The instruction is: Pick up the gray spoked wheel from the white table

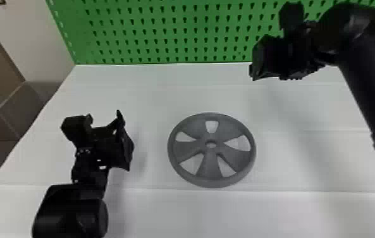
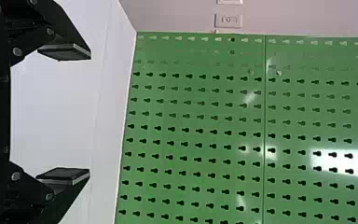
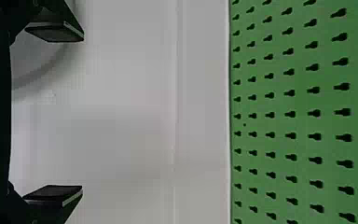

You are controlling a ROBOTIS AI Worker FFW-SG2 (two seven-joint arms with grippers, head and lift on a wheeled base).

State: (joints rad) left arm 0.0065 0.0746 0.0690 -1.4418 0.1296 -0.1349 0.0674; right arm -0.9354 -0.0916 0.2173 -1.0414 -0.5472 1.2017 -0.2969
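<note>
Clearly, your gray round spoked wheel point(image 1: 210, 167) lies flat on the white table point(image 1: 180, 215), between the two arms and well apart from the green perforated board point(image 1: 164, 31) at the far side. To reach it, the black two-fingered left gripper point(image 2: 90, 114) has to go right and a little nearer, while the black two-fingered right gripper point(image 3: 82, 112) has to come left and nearer, since it hangs above the table on the far right side of the wheel. Both grippers have their fingers spread with nothing between them, and neither touches the wheel. You can't settle from these views which one is nearer: sideways the gaps look much alike, though the left gripper seems the lower of the two. Being round, the wheel gives you no long axis to match, so let the rim and the spokes set your finger line. Both wrists aim mostly toward the board, so whichever arm you choose probably needs its fingers tipped down toward the tabletop, one inside a window and one outside the rim. Come in too flat and you may nudge the wheel away instead of straddling its rim.
</note>
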